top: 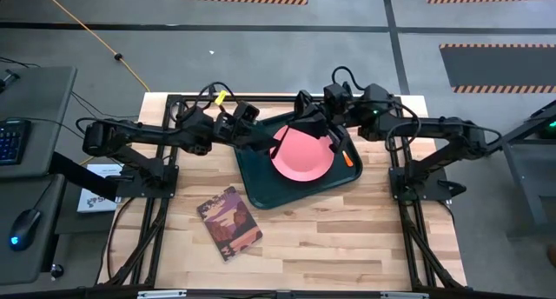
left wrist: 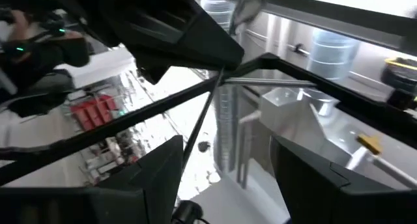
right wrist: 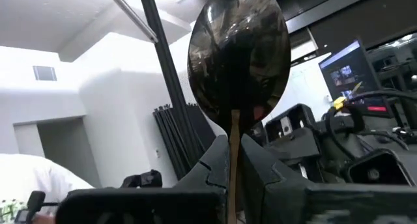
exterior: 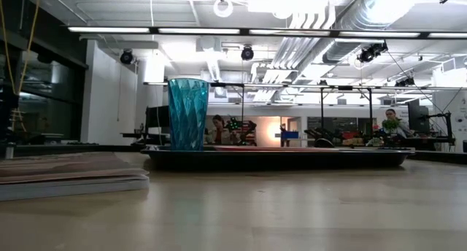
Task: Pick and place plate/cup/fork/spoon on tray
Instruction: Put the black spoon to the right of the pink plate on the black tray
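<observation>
Right gripper [right wrist: 232,160] pinches the spoon [right wrist: 238,61] by its thin, slick handle; light, likely to swivel. Left gripper [left wrist: 225,168] gapes empty.

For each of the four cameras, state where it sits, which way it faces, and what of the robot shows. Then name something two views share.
High: above the table, looking straight down; both arms meet over the tray and plate.
Low: at table-top height, looking level across; cup stands on the tray; no arm shows.
Left wrist: on the left arm, facing the room; its own dark fingers show.
Right wrist: on the right arm; right tool holds the spoon.
Shared: high and low views both show the tray.
</observation>
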Robot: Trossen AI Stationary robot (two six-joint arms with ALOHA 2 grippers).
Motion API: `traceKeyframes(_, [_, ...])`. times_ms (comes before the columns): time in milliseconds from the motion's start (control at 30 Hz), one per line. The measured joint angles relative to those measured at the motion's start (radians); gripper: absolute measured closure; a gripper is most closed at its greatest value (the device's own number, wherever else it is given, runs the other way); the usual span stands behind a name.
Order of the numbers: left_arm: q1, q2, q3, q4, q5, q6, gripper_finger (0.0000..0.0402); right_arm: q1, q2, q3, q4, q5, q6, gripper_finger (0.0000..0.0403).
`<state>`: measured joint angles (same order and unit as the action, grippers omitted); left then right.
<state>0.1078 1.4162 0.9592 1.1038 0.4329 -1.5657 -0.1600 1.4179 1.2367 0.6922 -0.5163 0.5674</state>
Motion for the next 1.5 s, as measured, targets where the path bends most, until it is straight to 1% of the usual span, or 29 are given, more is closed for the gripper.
traceKeyframes(167, [-0.015,-0.001,0.000,-0.007,0.013,-0.021,0.0185,-0.011,0.005,0.012,0.004,0.011,-0.002,0.0403])
traceKeyframes(300, [-0.025,-0.001,0.000,-0.054,0.022,-0.001,0.0185,-0.011,0.005,0.012,0.014,0.024,-0.004,0.0403])
traceKeyframes(467, [-0.024,-0.001,0.000,-0.055,0.036,0.004,0.0185,-0.011,0.005,0.013,-0.055,0.029,-0.017,0.0403])
traceKeyframes(667, [-0.024,-0.001,0.000,-0.059,0.063,-0.011,0.0190,-0.011,0.005,0.013,-0.065,0.031,-0.019,0.0403])
traceKeyframes(733, [-0.024,-0.001,0.000,-0.059,0.063,-0.011,0.0202,-0.011,0.005,0.013,-0.065,0.033,-0.019,0.0403])
traceKeyframes(800, [-0.024,-0.001,0.000,-0.062,0.064,-0.011,0.0227,-0.011,0.005,0.013,-0.065,0.034,-0.019,0.0403])
traceKeyframes(900, [-0.022,-0.001,0.000,-0.063,0.067,0.002,0.0282,-0.011,0.004,0.013,-0.063,0.033,-0.018,0.0403])
traceKeyframes(1033, [-0.007,-0.001,0.000,-0.064,0.091,0.005,0.0374,-0.011,0.004,0.013,-0.063,0.033,-0.019,0.0403])
traceKeyframes(1067, [-0.002,-0.001,0.000,-0.061,0.097,0.007,0.0387,-0.011,0.004,0.013,-0.064,0.033,-0.018,0.0403])
traceKeyframes(1300, [0.017,-0.002,0.001,-0.053,0.118,0.019,0.0397,-0.011,0.004,0.012,-0.066,0.027,0.019,0.0397])
traceKeyframes(1400, [0.027,-0.002,0.001,-0.055,0.118,0.032,0.0399,-0.013,0.004,0.012,-0.068,0.029,0.065,0.0380])
traceKeyframes(1500, [0.044,-0.002,0.001,-0.062,0.114,0.031,0.0400,-0.024,-0.002,0.011,-0.088,0.031,0.112,0.0355])
